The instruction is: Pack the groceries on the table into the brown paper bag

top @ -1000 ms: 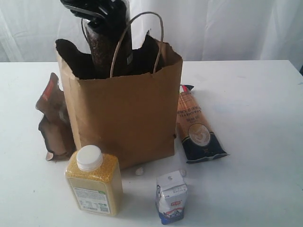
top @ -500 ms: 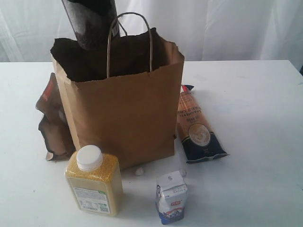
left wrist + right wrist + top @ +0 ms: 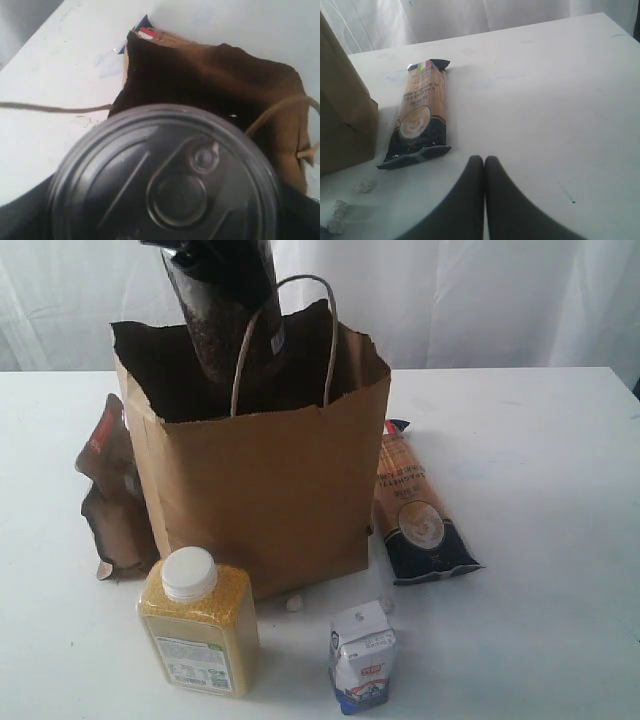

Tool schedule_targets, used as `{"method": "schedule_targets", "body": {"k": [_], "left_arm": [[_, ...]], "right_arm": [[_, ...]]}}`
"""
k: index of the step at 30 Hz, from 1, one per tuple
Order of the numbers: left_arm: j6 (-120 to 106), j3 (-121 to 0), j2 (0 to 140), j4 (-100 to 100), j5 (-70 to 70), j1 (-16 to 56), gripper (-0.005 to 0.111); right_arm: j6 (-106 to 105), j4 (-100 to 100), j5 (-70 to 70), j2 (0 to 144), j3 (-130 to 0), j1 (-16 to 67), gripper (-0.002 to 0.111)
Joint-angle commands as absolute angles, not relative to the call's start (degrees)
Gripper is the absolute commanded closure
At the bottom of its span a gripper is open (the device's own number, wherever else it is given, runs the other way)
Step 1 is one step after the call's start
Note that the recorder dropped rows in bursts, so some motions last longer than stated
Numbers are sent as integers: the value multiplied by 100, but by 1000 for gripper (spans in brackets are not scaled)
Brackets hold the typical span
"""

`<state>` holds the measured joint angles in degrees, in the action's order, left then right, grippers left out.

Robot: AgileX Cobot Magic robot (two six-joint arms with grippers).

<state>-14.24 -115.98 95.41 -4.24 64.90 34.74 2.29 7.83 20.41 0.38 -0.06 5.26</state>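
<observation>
Left tool [image 3: 200, 252] grips the silver-lidded clear can [image 3: 222, 325], lower end in the mouth of the brown paper bag [image 3: 265, 470] mid-counter [image 3: 540, 440] (right tool [image 3: 484, 165] pinched shut, empty, near the long orange-navy packet [image 3: 417, 117]).

Bright, diffuse light; blurry close-ups

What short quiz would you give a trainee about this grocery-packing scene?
1. Multiple choice: what does the left gripper hold above the brown paper bag? A an apple; B the silver-lidded clear can; C a bread loaf.
2. True or false: the long orange-navy packet lies on the table, outside the bag.
3. Fill in: the right gripper is ____ (open or shut).
Key: 1 B; 2 true; 3 shut.
</observation>
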Motion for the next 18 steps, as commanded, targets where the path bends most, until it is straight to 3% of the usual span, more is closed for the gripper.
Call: {"method": "schedule_targets", "body": {"k": [1,18], "left_arm": [[-1381,-11599,9681,-594,6987,3471,107],[-1392,-11599,10389,-1019,6870,3471,107]], "right_arm": [[224,785,1971,0,0,488,108],[224,785,1971,0,0,488,108]]}}
